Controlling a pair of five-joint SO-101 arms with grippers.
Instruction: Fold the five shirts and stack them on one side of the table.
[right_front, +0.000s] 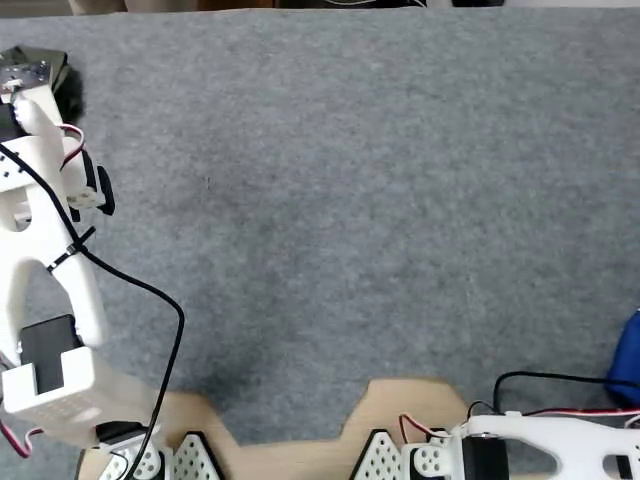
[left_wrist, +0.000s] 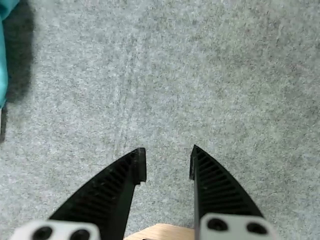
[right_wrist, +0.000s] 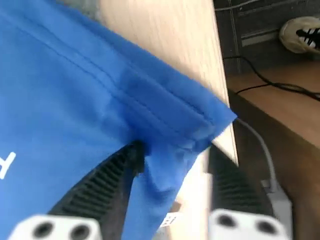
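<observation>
Grey felt-like mat (right_front: 350, 200) covers pretty much the whole worktop (right_front: 290, 440), with a strip of pale wood poking out along the near edge where the two arm bases sit.

Left arm (right_front: 45, 250) stands along the left side of the mat, and a black cable (right_front: 150, 295) loops off it across the grey. Its wrist camera looks straight down at the mat. The left gripper (left_wrist: 167, 150) has its fingers (left_wrist: 110, 192) clearly apart, with bare mat in the gap and nothing between them. Off to one side in that view there's a sliver of teal cloth (left_wrist: 3, 55) lying on the mat, well apart from the fingers (could be one of the shirts, I honestly can't say from that little of it).

Right arm (right_front: 560, 450) lies low along the near edge at the right. The blue shirt (right_wrist: 75, 100) is over there too. From above you just get a bit of it (right_front: 628, 355) at the far right edge of the worktop. In the right wrist view, the shirt's stitched hem is folded over and hangs off the wooden edge. The right gripper (right_wrist: 175, 150) has that hem sitting between its fingers. One finger (right_wrist: 115, 185) touches the cloth, while the other stands off with a gap of pale wood showing, so they're apart, not clamped.

Past the worktop edge in that view there's a lower wooden surface (right_wrist: 285, 105) with cables, plus a pale shoe (right_wrist: 300, 32) on the dark floor.
</observation>
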